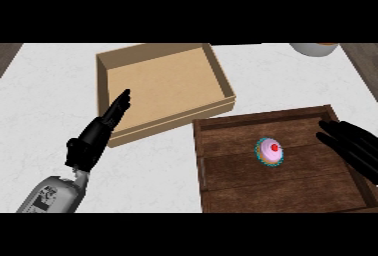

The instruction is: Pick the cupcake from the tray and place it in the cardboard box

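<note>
Right now the cupcake (269, 151) sits upright on the wooden tray (221, 175), red cherry on top facing the camera, pink frosting, teal wrapper rim; seen from above it's round, no clear long axis. It's about mid-tray, slightly toward the far side. Right hand (353, 145) comes in from the right edge, over the tray's right rim, fingers straight and spread, tips pointing left toward the cupcake, not touching it. Left hand (100, 132) at left, fingers straight and held together, pointing far-right, tips over the near-left wall of the cardboard box (221, 75). Box is open, just far-left of the tray, corner touching or nearly. White surface (44, 100) under everything. Cup-like object (314, 48) at far right, mostly cut off.
</note>
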`<move>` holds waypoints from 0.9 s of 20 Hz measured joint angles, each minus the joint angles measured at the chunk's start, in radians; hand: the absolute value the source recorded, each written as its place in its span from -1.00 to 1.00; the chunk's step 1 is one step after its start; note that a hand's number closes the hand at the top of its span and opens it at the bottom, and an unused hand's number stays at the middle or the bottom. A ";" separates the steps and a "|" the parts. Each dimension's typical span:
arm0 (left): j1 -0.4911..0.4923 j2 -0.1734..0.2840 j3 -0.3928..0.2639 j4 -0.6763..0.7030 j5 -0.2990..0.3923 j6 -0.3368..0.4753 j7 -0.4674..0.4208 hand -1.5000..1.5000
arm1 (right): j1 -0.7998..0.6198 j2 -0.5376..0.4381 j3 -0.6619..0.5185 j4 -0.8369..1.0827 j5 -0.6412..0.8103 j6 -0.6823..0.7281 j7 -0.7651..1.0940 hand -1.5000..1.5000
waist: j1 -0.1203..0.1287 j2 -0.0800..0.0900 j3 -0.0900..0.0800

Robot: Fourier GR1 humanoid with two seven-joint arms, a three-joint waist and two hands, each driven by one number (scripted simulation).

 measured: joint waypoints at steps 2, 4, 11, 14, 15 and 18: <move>-0.004 -0.008 -0.003 0.005 -0.010 -0.003 -0.006 0.00 | 0.013 -0.029 -0.016 -0.067 -0.043 0.065 0.075 -1.00 | 0.009 0.002 0.000; -0.014 -0.019 -0.004 0.002 -0.016 -0.006 0.010 0.00 | 0.015 -0.036 -0.013 -0.140 -0.071 0.117 0.169 -1.00 | 0.018 0.005 0.001; 0.004 -0.046 0.013 -0.035 -0.043 -0.042 0.027 0.00 | -0.043 0.086 0.033 -0.175 -0.076 0.227 0.349 -1.00 | 0.042 0.010 0.002; 0.001 -0.057 0.032 -0.042 -0.059 -0.059 0.037 0.00 | -0.081 0.157 0.055 -0.141 -0.047 0.267 0.370 -1.00 | 0.045 0.010 0.002; 0.003 -0.061 0.037 -0.043 -0.064 -0.067 0.034 0.00 | -0.105 0.181 0.068 -0.132 -0.034 0.285 0.390 -1.00 | 0.047 0.010 0.002; -0.007 -0.084 0.052 -0.008 -0.082 -0.078 0.017 0.00 | -0.137 0.240 0.099 -0.082 0.021 0.316 0.406 -1.00 | 0.047 0.011 0.002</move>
